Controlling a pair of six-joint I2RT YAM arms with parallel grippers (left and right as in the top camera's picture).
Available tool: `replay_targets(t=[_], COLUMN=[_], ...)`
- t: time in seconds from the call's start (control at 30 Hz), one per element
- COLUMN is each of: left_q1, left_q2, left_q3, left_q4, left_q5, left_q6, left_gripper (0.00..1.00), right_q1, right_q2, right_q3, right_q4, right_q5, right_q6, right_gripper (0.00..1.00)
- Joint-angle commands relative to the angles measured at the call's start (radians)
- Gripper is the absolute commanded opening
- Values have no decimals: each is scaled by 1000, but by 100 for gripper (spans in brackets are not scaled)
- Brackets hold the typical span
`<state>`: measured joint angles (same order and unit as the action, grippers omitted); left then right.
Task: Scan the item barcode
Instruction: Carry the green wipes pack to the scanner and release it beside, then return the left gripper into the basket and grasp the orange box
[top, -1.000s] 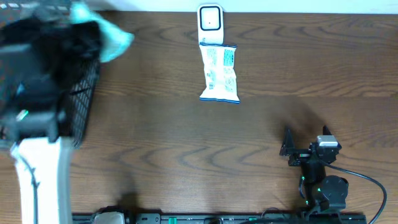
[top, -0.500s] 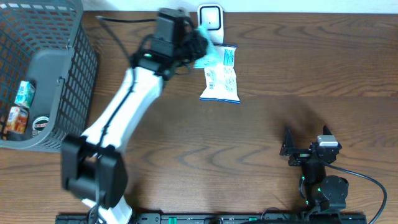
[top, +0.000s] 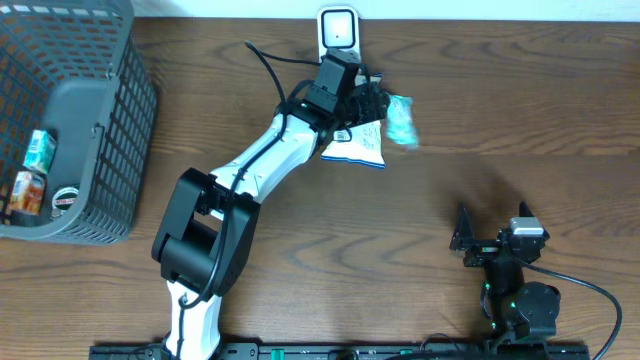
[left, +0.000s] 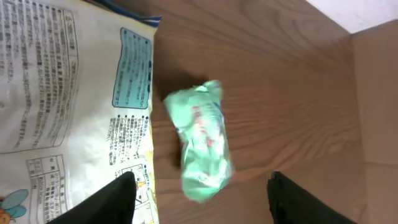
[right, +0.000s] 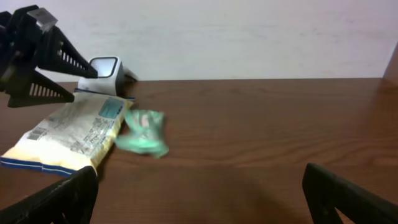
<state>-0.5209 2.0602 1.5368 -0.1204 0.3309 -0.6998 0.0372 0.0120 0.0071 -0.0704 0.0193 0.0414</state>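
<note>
My left gripper (top: 375, 102) hangs spread and empty above the small crumpled green plastic packet (left: 199, 146), which is falling to the brown wooden table (top: 500, 100) just beside the white printed snack bag (left: 62, 93). Closing here, I could catch the bag's edge too, or lift the packet with its barcode turned away from the white upright scanner (top: 338, 30)

Left arm (top: 250, 165) of glossy white links joined by black housings, thin black cable (top: 262, 62) looping along it, right arm (top: 510, 270) all black, grey-white block (top: 527, 233) on its wrist, green lights (top: 513, 305) toward six o'clock, matte black fingers (left: 106, 205)
</note>
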Motion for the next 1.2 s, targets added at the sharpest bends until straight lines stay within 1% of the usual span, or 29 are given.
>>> replay_targets(t=[0.0, 0.07, 0.1, 0.23, 0.3, 0.37, 0.43, 0.47, 0.5, 0.57, 0.6, 0.63, 0.7, 0.77, 0.83, 0.9, 0.97, 1.0, 1.03, 1.07, 1.1, 1.17], left_q1=[42, 78, 117, 224, 298, 402, 495, 574, 620, 727, 780, 838, 926, 1040, 1096, 1143, 1159, 1160, 1159, 1159, 1159, 1159], left_q2=[-71, -123, -178, -327, -423, -539, -620, -673, -698, -734, -742, -742, -734, -711, -690, -655, -621, -598, -559, -542, -504, -456], left_q3=[6, 6, 6, 6, 6, 6, 6, 6, 6, 6, 6, 6, 6, 6, 6, 5, 5, 5, 4, 3, 3, 3], left_q4=[4, 2, -3, -68, -137, -219, -285, -340, -375, -446, -475, -504, -540, -576, -592, -605, -615, -628, -642, -645, -650, -648], left_q5=[7, 33, 61, 89, 88, 84, 42, -21, -71, -191, -256, -324, -396, -418, -418, -418, -418, -419, -420, -423, -428, -476], left_q6=[11, 11, 12, 67, 158, 278, 307, 308, 311, 352, 360, 359, 360, 379, 420, 509, 612, 689, 802, 837, 905, 974], left_gripper=[67, 67, 67, 67, 67, 69, 72, 72, 75, 77, 77, 82, 85, 85, 85, 85, 85, 85, 85, 85, 85, 85], right_q1=[4, 4, 4, 4, 4, 4, 4, 4, 4, 4, 4, 4, 4, 4, 4, 4, 4, 4, 4, 4, 4, 4], right_q2=[-5, -5, -5, -5, -5, -5, -5, -5, -5, -5, -5, -5, -5, -5, -5, -5, -5, -5, -5, -5, -5, -5], right_q3=[-2, -2, -2, -2, -2, -2, -2, -2, -2, -2, -2, -2, -2, -2, -2, -2, -2, -2, -2, -2, -2, -2], right_q4=[-4, -4, -4, -4, -4, -4, -4, -4, -4, -4, -4, -4, -4, -4, -4, -4, -4, -4, -4, -4, -4, -4], right_q5=[1, 1, 1, 1, 1, 1, 1, 1, 1, 1, 1, 1, 1, 1, 1, 1, 1, 1, 1, 1, 1, 1], right_q6=[10, 10, 10, 10, 10, 10, 10, 10, 10, 10, 10, 10, 10, 10, 10, 10, 10, 10, 10, 10, 10, 10], right_gripper=[99, 99, 99, 99, 99, 99, 99, 99, 99, 99, 99, 99, 99, 99, 99, 99, 99, 99, 99, 99, 99, 99])
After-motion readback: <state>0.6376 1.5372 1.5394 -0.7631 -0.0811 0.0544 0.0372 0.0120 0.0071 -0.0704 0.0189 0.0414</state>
